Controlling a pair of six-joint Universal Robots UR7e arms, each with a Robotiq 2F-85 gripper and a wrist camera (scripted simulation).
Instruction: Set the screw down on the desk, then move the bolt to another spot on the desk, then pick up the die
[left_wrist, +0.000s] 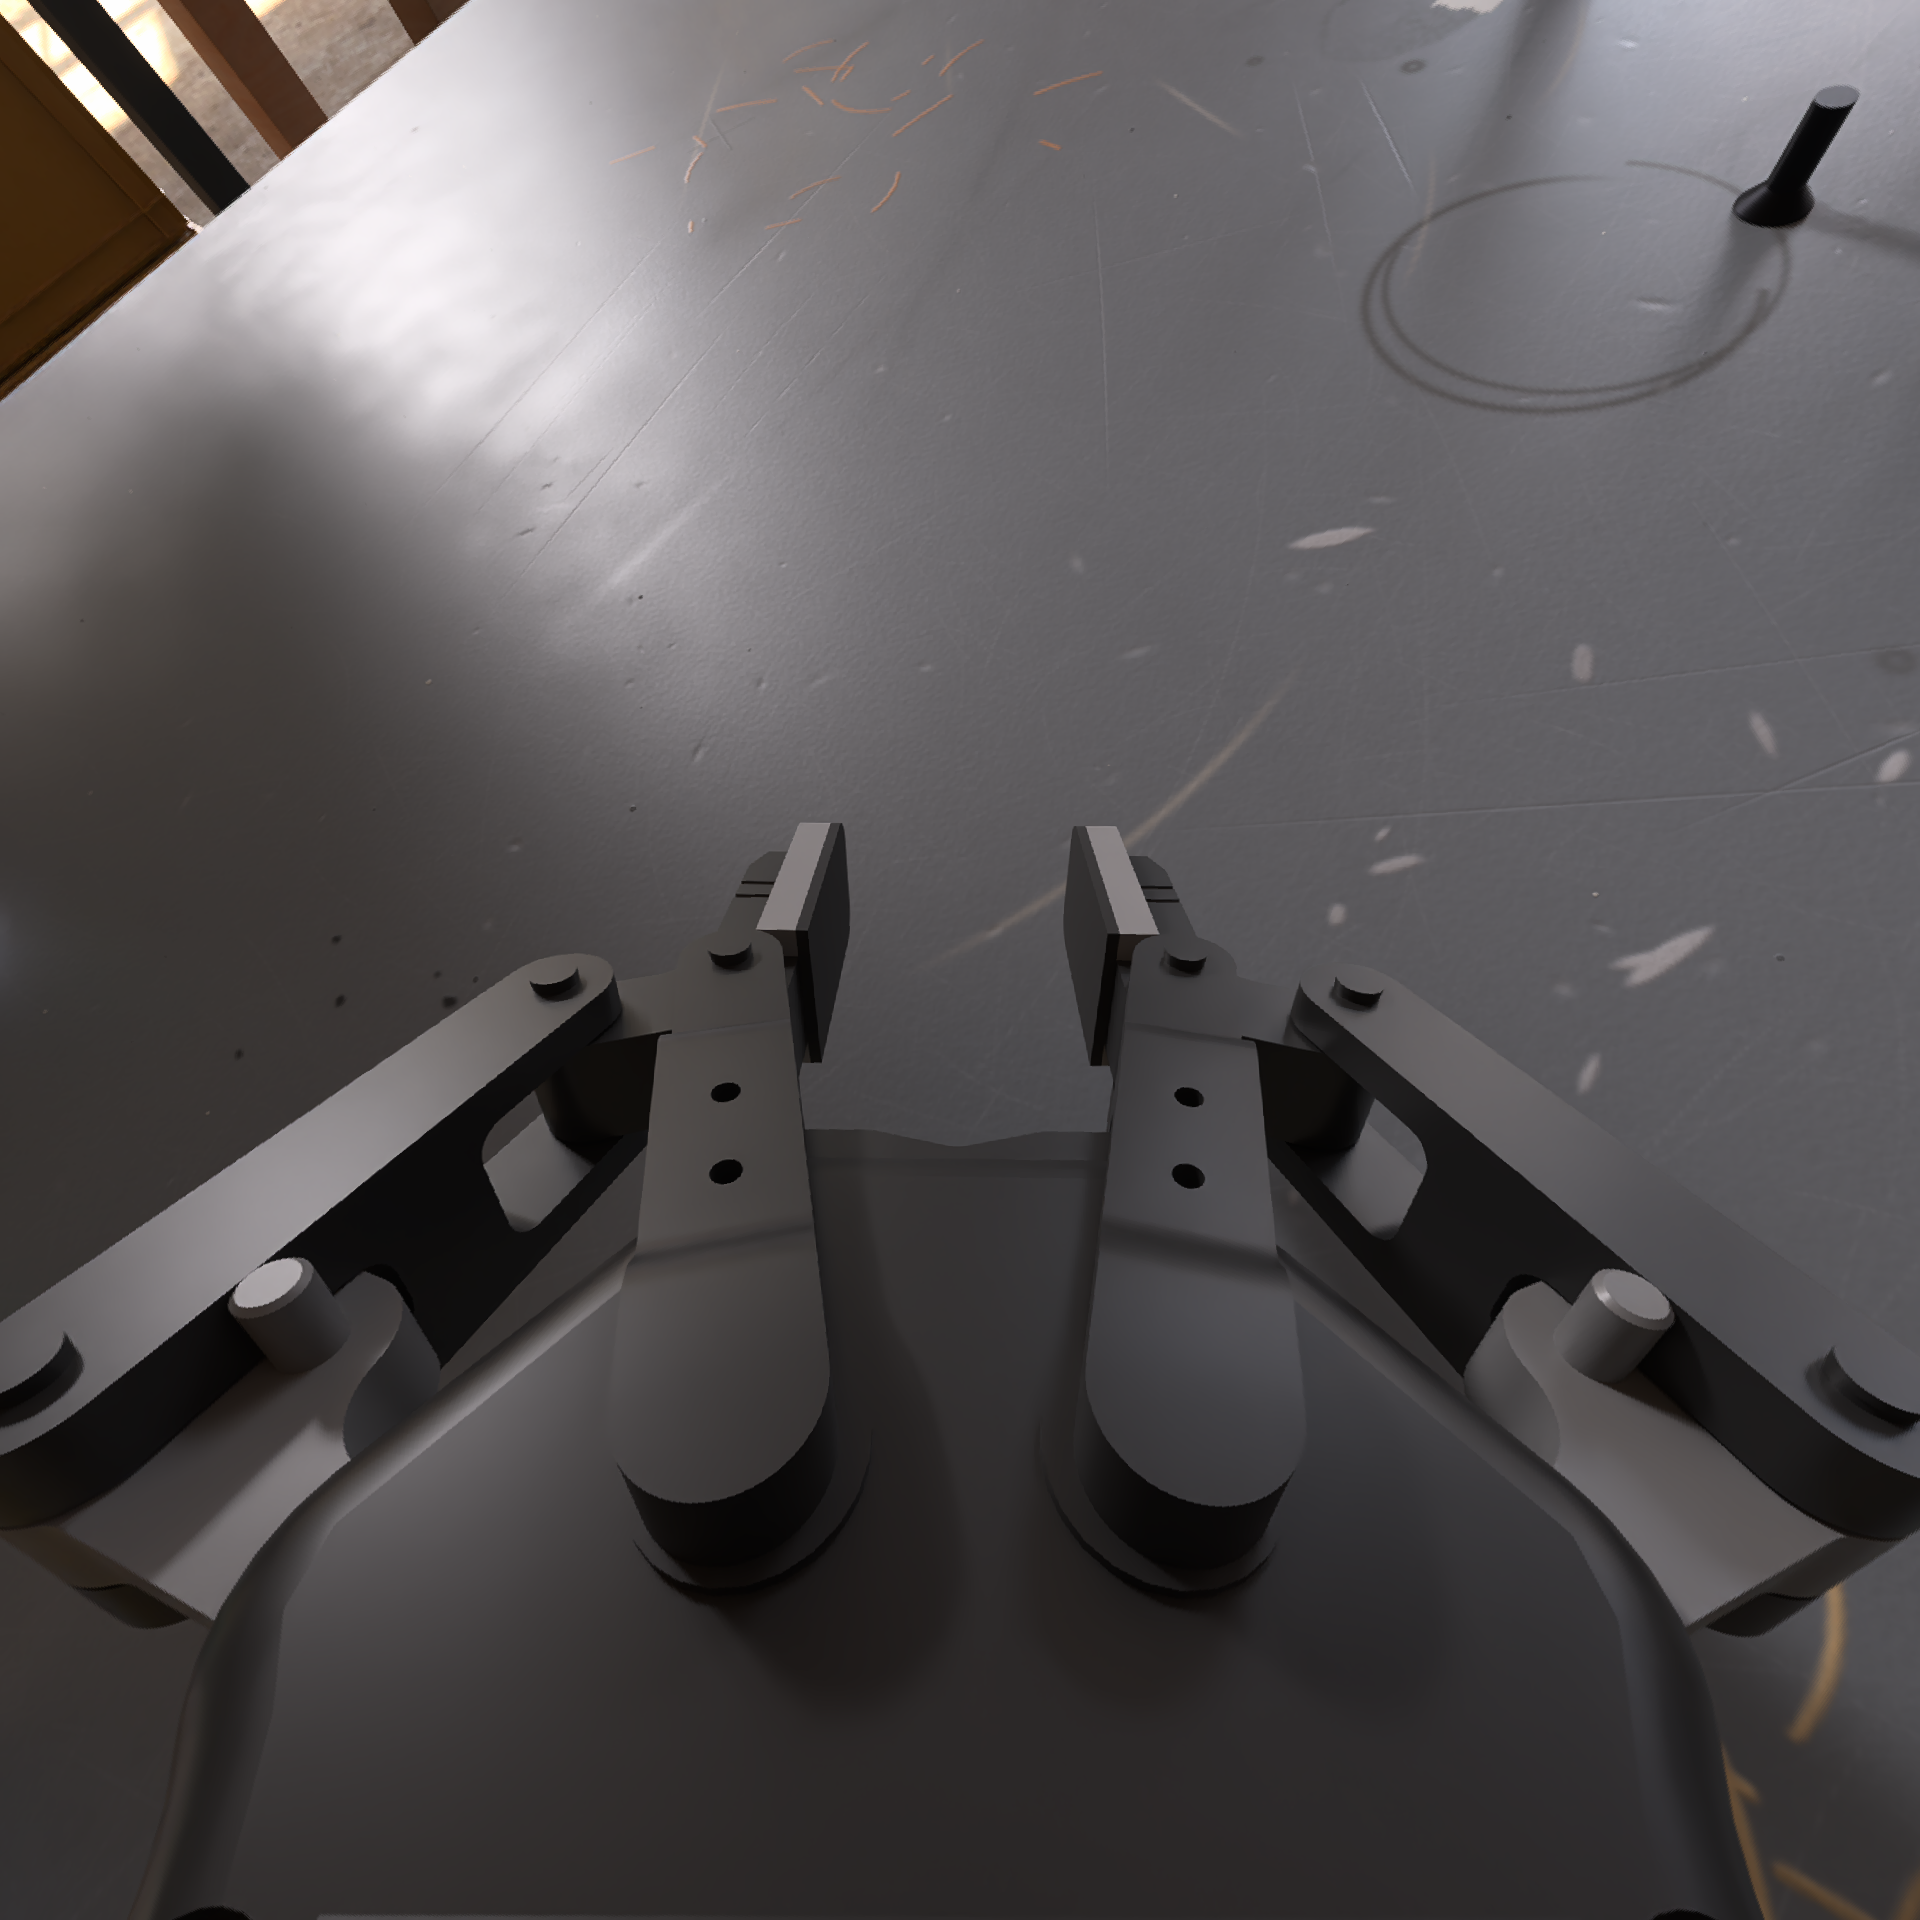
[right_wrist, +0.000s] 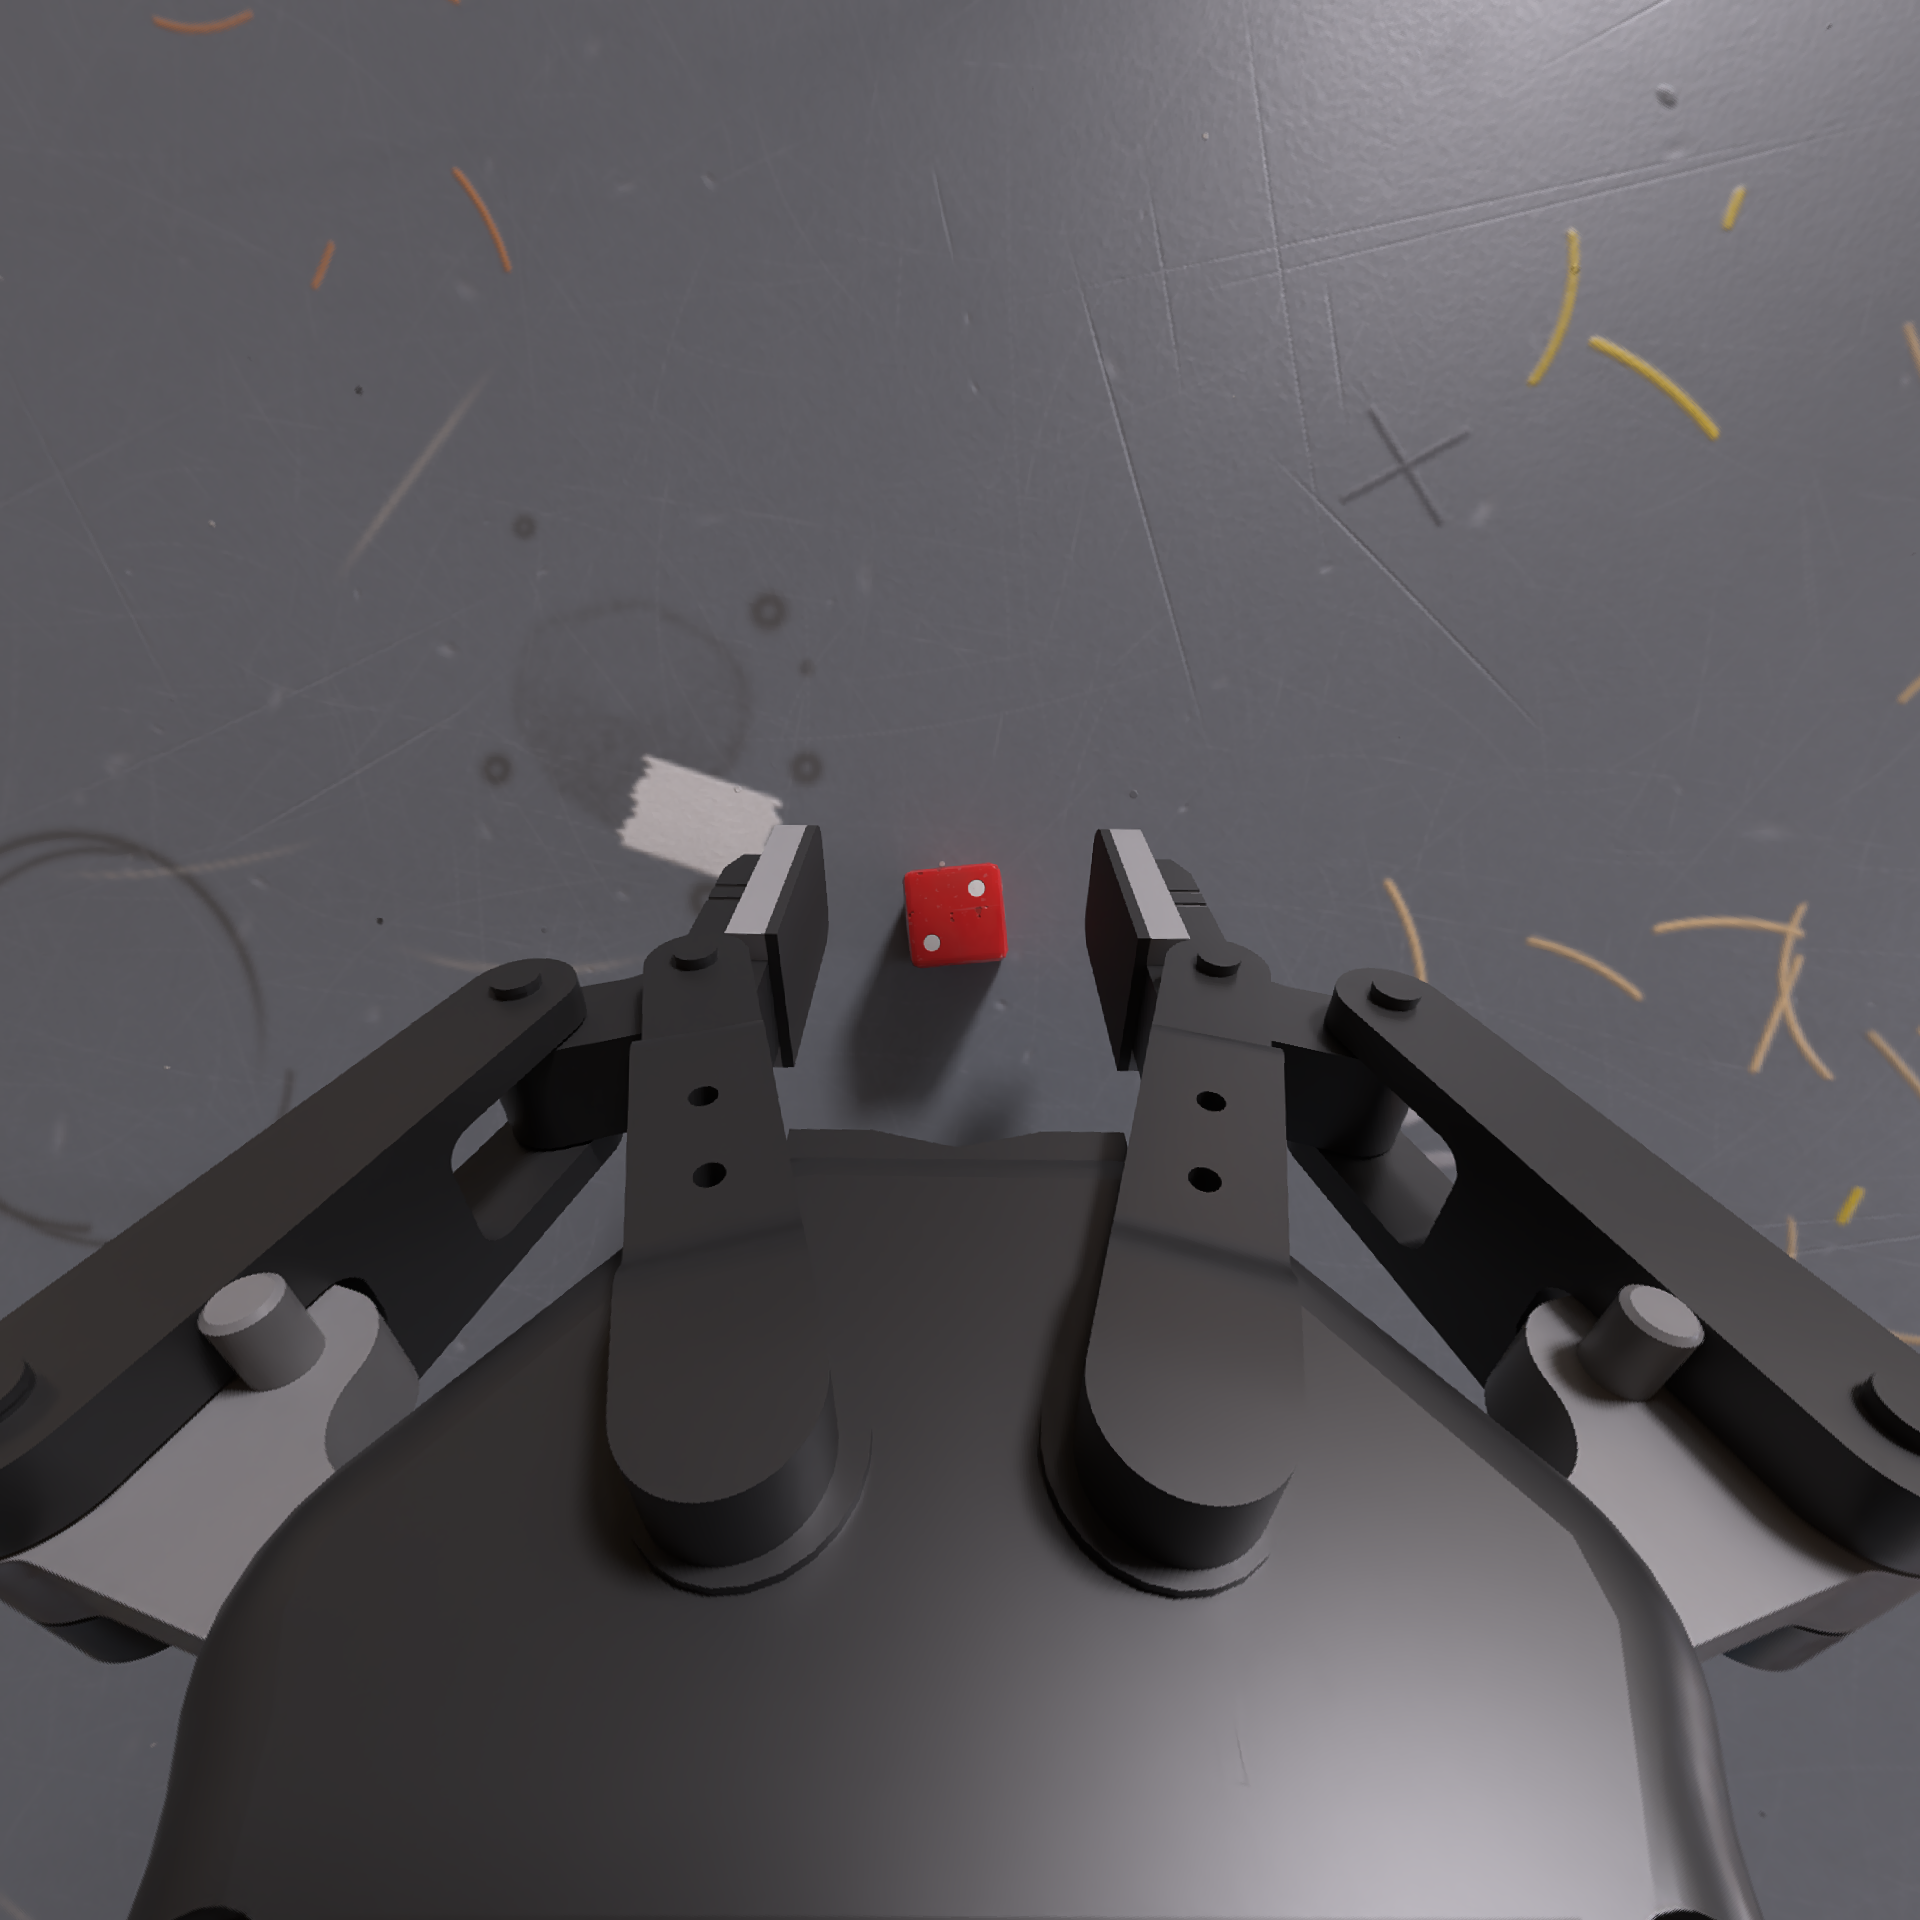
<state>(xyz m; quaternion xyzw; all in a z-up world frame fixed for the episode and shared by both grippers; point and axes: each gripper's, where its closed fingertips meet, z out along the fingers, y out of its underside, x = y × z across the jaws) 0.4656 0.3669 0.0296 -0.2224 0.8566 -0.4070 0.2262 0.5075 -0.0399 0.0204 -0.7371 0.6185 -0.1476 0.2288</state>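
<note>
Hovering wide open and empty, right gripper (right_wrist: 956, 914) bracketed the red die (right_wrist: 954, 914) on the desk (right_wrist: 935, 416); likely light, rigid, slick — pinch opposite flat faces.

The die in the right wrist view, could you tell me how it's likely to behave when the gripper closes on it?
The die looks like a small rigid cube, so it probably won't deform. It lies flat on the desk, so rolling seems unlikely. Being small between the open right gripper, it could twist or slip if gripped off-centre.
</note>
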